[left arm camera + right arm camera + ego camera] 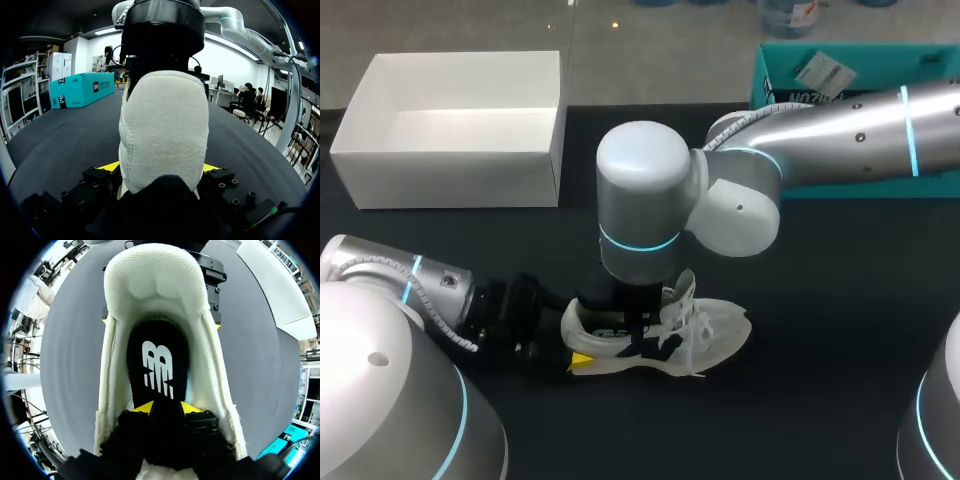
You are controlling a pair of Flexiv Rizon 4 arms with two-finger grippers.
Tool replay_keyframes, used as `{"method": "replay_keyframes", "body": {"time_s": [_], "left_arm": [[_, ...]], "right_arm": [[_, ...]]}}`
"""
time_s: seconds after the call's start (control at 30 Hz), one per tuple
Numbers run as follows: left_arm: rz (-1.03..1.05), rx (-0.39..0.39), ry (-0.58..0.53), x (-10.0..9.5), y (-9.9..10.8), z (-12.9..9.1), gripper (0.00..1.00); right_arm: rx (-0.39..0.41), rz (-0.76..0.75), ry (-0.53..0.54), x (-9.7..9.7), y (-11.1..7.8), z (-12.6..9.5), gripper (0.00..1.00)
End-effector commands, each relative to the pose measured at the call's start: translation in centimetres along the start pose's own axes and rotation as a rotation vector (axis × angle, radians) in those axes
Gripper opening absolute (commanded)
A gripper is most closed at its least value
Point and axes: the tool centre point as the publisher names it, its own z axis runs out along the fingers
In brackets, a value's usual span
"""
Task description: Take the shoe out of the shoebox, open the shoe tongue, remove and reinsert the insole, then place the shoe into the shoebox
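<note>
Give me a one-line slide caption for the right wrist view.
Looking down past the right end effector into the white shoe, just above its black insole.

white shoe (pixel 660 335) upright — black insole (pixel 157 365) inside

White shoe (pixel 720 330), black insole (pixel 157 340), white shoebox (pixel 450 180), black table (pixel 840 330)

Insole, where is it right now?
In the right wrist view, the insole lies inside the white shoe, between its heel and the right gripper.
</note>
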Motion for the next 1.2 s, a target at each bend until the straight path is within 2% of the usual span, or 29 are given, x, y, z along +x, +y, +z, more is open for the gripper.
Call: {"method": "replay_keyframes", "body": {"time_s": [0.03,0.1,0.17,0.2,0.43,0.6,0.8,0.9,1.07,1.2], "left_arm": [[0.000,0.001,-0.003,0.1,0.0,0.2,0.00],[0.000,0.001,-0.003,0.1,0.0,0.2,0.00],[0.000,0.001,-0.003,0.1,0.0,0.2,0.00],[0.000,0.001,-0.003,0.1,0.0,0.2,0.00],[0.000,0.001,-0.003,0.1,0.0,0.2,0.00],[0.000,0.001,-0.003,0.1,0.0,0.2,0.00],[0.000,0.001,-0.003,0.1,0.0,0.2,0.00],[0.000,0.001,-0.003,0.1,0.0,0.2,0.00],[0.000,0.001,-0.003,0.1,0.0,0.2,0.00],[0.000,0.001,-0.003,0.1,0.0,0.2,0.00]], "right_arm": [[-0.022,-0.018,0.098,0.3,0.5,3.2,0.32],[-0.028,-0.005,0.136,0.9,0.3,3.5,0.26],[-0.037,0.015,0.150,1.4,0.0,3.7,0.04],[-0.035,0.025,0.165,1.6,-0.1,3.7,0.00],[-0.046,0.101,0.207,2.1,-1.2,2.4,0.00],[-0.014,0.093,0.171,2.0,-1.5,-1.0,0.00],[0.029,0.067,0.073,1.6,-1.8,-5.3,0.00],[0.031,0.062,0.031,1.3,-1.8,-6.6,0.00],[0.016,0.052,-0.001,0.8,-1.6,-7.0,0.00],[-0.002,0.040,-0.004,0.2,-1.2,-5.9,0.00]]}}
